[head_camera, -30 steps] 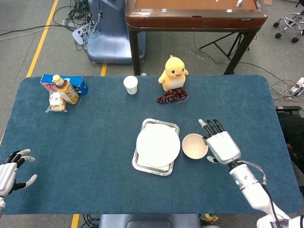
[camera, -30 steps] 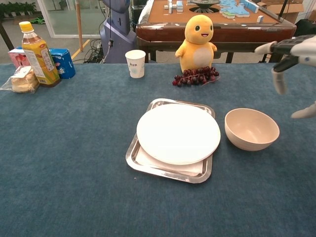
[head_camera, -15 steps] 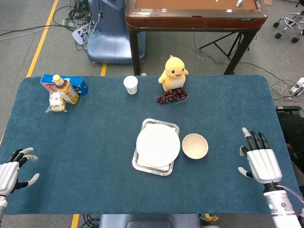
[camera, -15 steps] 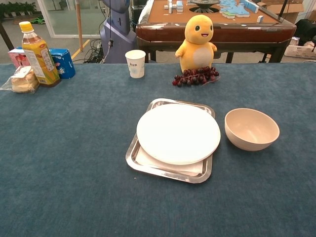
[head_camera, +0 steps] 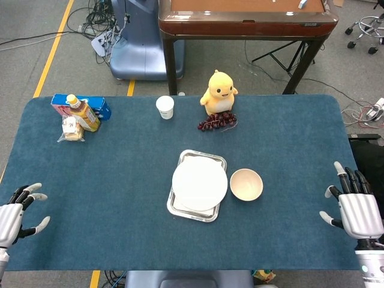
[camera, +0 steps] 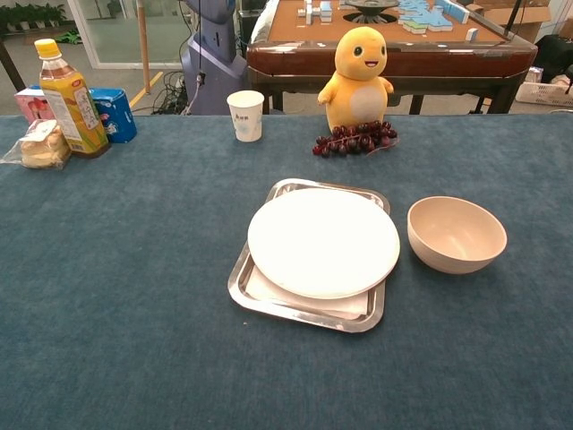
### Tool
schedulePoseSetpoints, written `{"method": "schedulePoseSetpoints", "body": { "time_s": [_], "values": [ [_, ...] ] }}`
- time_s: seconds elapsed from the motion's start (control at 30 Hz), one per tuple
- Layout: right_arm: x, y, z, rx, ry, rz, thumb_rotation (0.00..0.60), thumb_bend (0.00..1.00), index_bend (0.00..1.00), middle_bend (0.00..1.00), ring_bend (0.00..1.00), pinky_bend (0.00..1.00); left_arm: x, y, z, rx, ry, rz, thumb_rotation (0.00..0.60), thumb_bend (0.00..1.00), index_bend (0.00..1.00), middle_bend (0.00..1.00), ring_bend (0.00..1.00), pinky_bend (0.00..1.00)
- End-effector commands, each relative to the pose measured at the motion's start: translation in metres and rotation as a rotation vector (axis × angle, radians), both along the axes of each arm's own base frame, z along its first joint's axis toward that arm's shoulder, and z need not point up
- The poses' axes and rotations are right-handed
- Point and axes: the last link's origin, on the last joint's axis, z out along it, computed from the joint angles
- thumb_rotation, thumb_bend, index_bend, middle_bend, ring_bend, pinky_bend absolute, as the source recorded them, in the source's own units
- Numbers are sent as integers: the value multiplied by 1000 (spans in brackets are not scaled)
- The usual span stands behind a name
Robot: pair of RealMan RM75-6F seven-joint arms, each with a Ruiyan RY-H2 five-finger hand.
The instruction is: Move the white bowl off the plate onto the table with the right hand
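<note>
The white bowl (head_camera: 246,184) (camera: 457,235) stands upright on the blue table cloth, just right of the white plate (head_camera: 200,183) (camera: 323,242), which lies on a metal tray (head_camera: 174,207) (camera: 249,291). My right hand (head_camera: 359,211) hovers at the table's right front edge, far from the bowl, fingers spread and holding nothing. Over at the left front edge, my left hand (head_camera: 13,217) is likewise spread and holds nothing. Neither hand appears in the chest view.
At the back stand a yellow duck toy (head_camera: 218,92) (camera: 359,78), dark grapes (head_camera: 217,122) (camera: 354,138) and a paper cup (head_camera: 165,107) (camera: 245,115). Back left hold a juice bottle (head_camera: 83,112) (camera: 68,96), a blue box (head_camera: 99,107) (camera: 114,114) and a wrapped snack (head_camera: 72,130) (camera: 39,145).
My right hand has drawn away from beside the bowl, rightward and toward the table's front right edge. The bowl stays on the cloth. The left hand barely moved.
</note>
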Motion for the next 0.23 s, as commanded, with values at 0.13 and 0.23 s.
{"method": "schedulePoseSetpoints", "body": {
  "time_s": [0.13,0.23],
  "values": [
    [-3,-1,0,8,-13,-12,600,158,492,21,0,0,-1,3,-1,-11,-3,5,600,246,352,176,104,376],
    [-2,-2,-4,30,-20,-11,600,158,492,21,0,0,-2,3,-2,-21,2,12,600,246,352,176,104,377]
  ]
}}
